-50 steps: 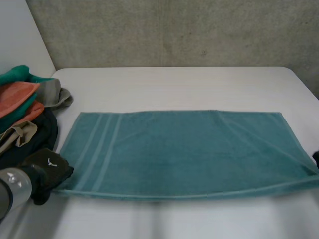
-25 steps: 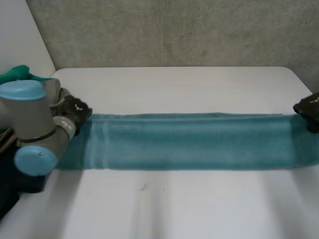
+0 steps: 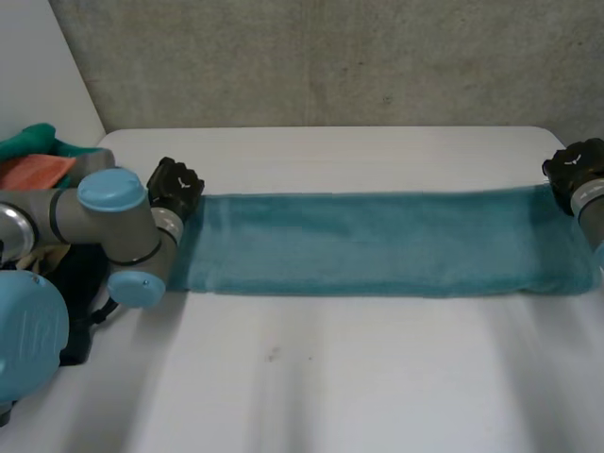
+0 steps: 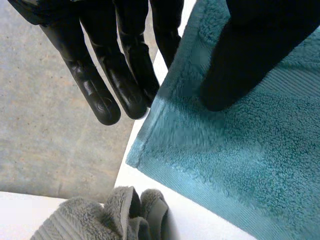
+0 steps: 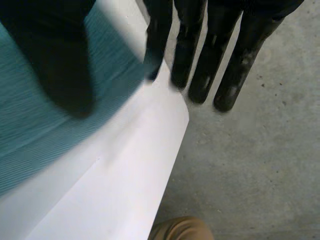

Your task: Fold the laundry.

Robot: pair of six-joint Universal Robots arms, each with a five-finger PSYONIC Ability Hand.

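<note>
A teal towel [image 3: 377, 245] lies across the white table [image 3: 330, 377] as a long strip, folded in half lengthwise. My left hand [image 3: 175, 189] is at its far left corner. There the thumb [image 4: 250, 50] hovers over the towel [image 4: 240, 150] and the straight fingers [image 4: 100, 85] reach past its edge, so the hand is open. At the far right corner my right hand [image 3: 574, 170] is open as well: its fingers [image 5: 220, 65] point beyond the table edge, and its thumb is above the towel [image 5: 30, 125].
A pile of laundry [image 3: 38, 179] in orange, teal, grey and dark cloth sits at the table's left edge, with a grey towel [image 4: 115, 215] close to the left hand. My left arm [image 3: 113, 226] is raised over the towel's left end. The table's right edge runs under the right hand.
Both hands carried the towel's near edge over to its far edge, folding it in half. Their fingers have since spread and let go of the corners.
</note>
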